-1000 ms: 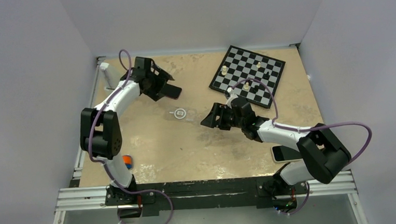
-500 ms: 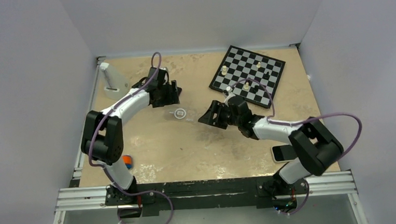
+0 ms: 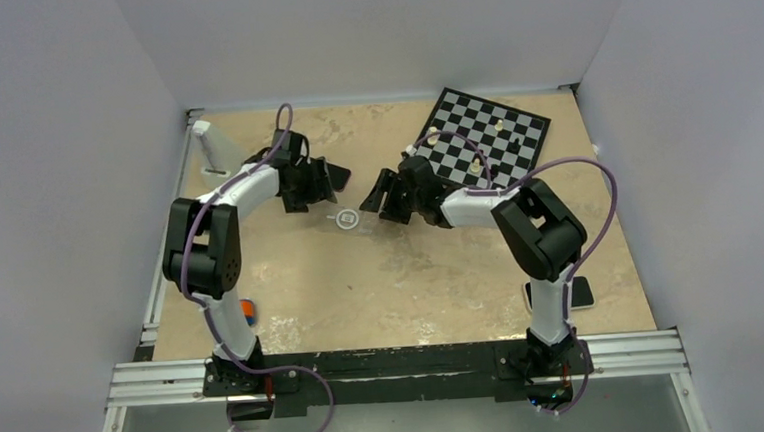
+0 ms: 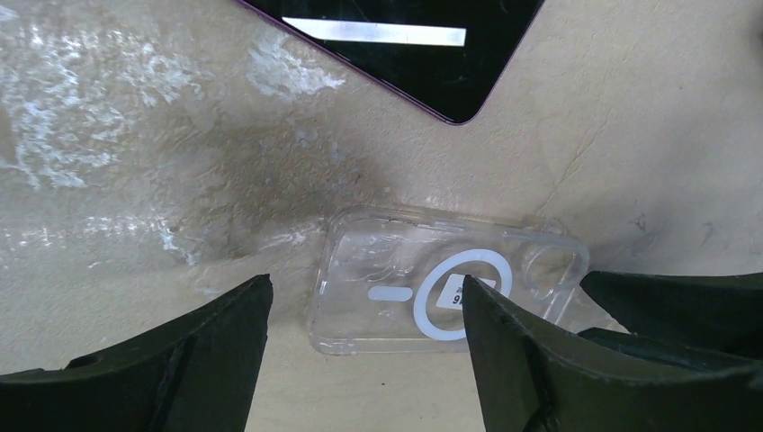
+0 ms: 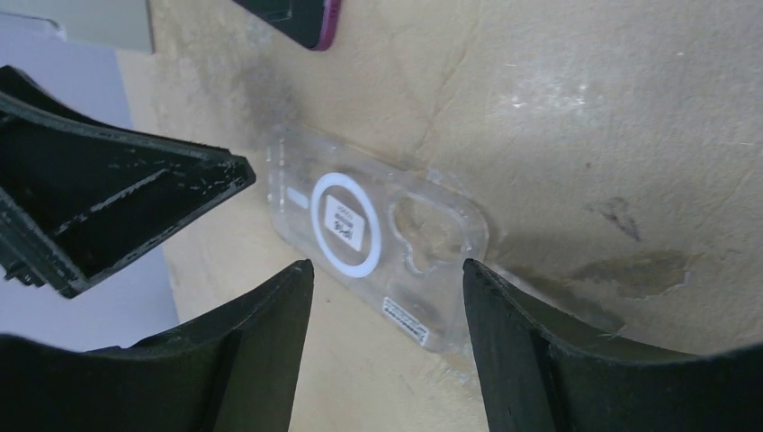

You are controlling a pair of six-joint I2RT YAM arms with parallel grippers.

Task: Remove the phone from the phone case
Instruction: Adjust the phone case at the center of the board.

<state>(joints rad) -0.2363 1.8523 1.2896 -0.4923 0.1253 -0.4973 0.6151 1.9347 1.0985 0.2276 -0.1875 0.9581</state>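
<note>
The phone case (image 4: 450, 279) is a clear shell with a white ring, lying flat on the tan table with the tabletop showing through it, and it also shows in the overhead view (image 3: 350, 219) and the right wrist view (image 5: 378, 234). The phone (image 4: 405, 49), black with a purple edge, lies on the table apart from the case; only one corner (image 5: 301, 13) shows in the right wrist view. My left gripper (image 4: 364, 283) hovers open over the case's near end. My right gripper (image 5: 387, 265) stands open at the opposite end, empty.
A chessboard (image 3: 483, 135) with a few pieces lies at the back right. A second phone with a white rim (image 3: 558, 293) rests near the right arm's base. A white stand (image 3: 211, 146) is at the back left, and a small orange-and-blue object (image 3: 248, 311) at the front left.
My right arm has moved down and left from mid-table to the case's right end, its jaws narrowing a little. My left gripper shifted slightly beside the case.
</note>
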